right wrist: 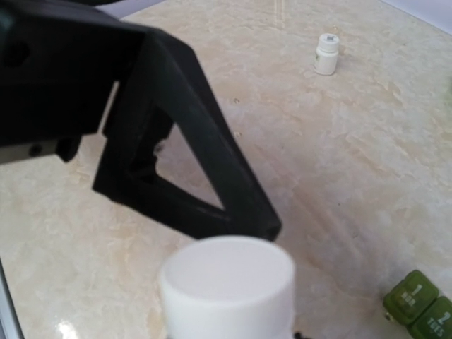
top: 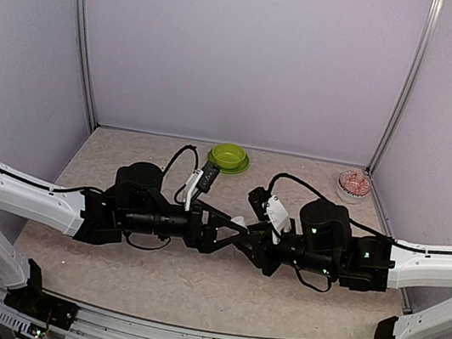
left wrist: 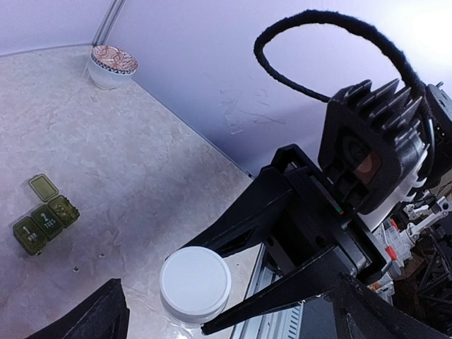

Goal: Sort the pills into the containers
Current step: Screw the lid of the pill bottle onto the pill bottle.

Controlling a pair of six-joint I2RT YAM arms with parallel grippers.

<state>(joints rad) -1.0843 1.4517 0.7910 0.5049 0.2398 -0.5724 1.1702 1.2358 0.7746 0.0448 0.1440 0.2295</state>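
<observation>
1. Table [top: 190, 284]: beige marbled top, walled on three sides by pale panels. No writing.

2. Right gripper [left wrist: 192, 291]: black, jaws drawn in close on the white bottle and holding it tilted above the table, near the middle.

3. Left gripper [top: 236, 226]: black, meets the right gripper tip to tip. Its jaws are spread as wide as they go, with the bottle's cap between them. It holds nothing. Whether a finger touches the cap cannot be told.

4. Lime green bowl [top: 228, 156]: round, at the far edge of the table, centre. Unmarked.

5. Patterned bowl [left wrist: 113, 62]: white outside, with a red-and-white pattern inside. It stands in the far right corner. No lettering.

6. White bottle [left wrist: 194, 281]: has a plain, flat, round white cap with no print on top. The body is mostly hidden.

7. Pill box [left wrist: 44, 217]: dark green, three square compartments in a row. It rests on the table to the right of the grippers, well apart from both bowls, and is hidden in the top view.
   - First lid reads "1"; the small word under it is too blurred to read.
   - Second lid reads "2 TUES".
   - Third lid [left wrist: 44, 187] is flipped open. What lies in that compartment is too small to tell.

8. Small white bottle [right wrist: 326, 54]: stands upright alone on the table, capped. A dark mark on its cap is unreadable.

9. Pills: none can be made out with certainty. A few specks dot the table near the pill box.
</observation>
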